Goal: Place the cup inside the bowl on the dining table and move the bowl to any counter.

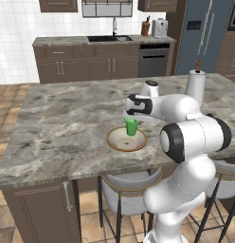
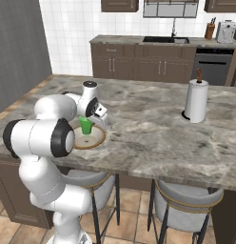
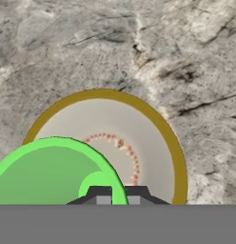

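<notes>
Gripper (image 1: 132,118) clamped on cup (image 1: 131,126) rim, cup hanging upright just below jaws, over bowl (image 1: 120,142) on table (image 1: 67,118). Towel roll (image 1: 195,85) stood well apart beyond jaws, nothing between. Stool (image 1: 129,187) under table edge.

cup (image 1: 131,126): was bright green, plain, a lighter green at the rim
bowl (image 3: 153,143): was beige-cream inside with a brown rim and a ring of small red-orange dots near its middle
counter (image 1: 67,118): was grey-brown marble with dark veins, over a dark brown cabinet base
hand (image 3: 118,196): showed 2 dark tips with grey pads
paper towel roll (image 2: 196,101): was white with a brown top
stools (image 2: 186,202): were grey with tan trim and dark legs
</notes>
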Robot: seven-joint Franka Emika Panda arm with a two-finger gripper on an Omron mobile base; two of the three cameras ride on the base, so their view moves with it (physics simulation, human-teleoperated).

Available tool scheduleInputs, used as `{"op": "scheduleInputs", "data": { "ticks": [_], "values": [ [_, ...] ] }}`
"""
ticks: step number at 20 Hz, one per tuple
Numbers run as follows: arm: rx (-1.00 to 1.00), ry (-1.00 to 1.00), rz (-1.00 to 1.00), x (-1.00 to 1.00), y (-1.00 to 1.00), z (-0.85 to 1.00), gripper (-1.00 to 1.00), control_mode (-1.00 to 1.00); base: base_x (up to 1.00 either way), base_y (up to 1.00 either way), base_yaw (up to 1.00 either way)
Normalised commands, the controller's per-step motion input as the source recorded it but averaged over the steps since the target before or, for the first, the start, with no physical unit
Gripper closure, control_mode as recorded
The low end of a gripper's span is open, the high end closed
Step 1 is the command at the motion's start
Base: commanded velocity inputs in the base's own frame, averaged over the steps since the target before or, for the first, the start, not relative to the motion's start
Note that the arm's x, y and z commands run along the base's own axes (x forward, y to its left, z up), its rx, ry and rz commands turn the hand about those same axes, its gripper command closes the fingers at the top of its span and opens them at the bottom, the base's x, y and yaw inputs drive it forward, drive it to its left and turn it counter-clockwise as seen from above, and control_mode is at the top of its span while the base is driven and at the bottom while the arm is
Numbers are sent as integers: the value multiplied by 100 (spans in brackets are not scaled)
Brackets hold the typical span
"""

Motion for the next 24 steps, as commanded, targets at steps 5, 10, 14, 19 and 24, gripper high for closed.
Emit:
{"op": "scheduleInputs", "data": {
  "ticks": [5, 10, 14, 19, 24],
  "values": [
    [0, 0, 0, 0, 18, -19, 100, -100, 0, 0, 0],
    [0, 0, 0, 0, 13, -18, 100, -100, 0, 0, 0],
    [0, 0, 0, 0, 2, -14, 100, -100, 0, 0, 0],
    [-1, 0, 0, 0, 0, -15, 100, -100, 0, 0, 0],
    [-1, 0, 0, 0, 0, -15, 100, -100, 0, 0, 0]
  ]
}}
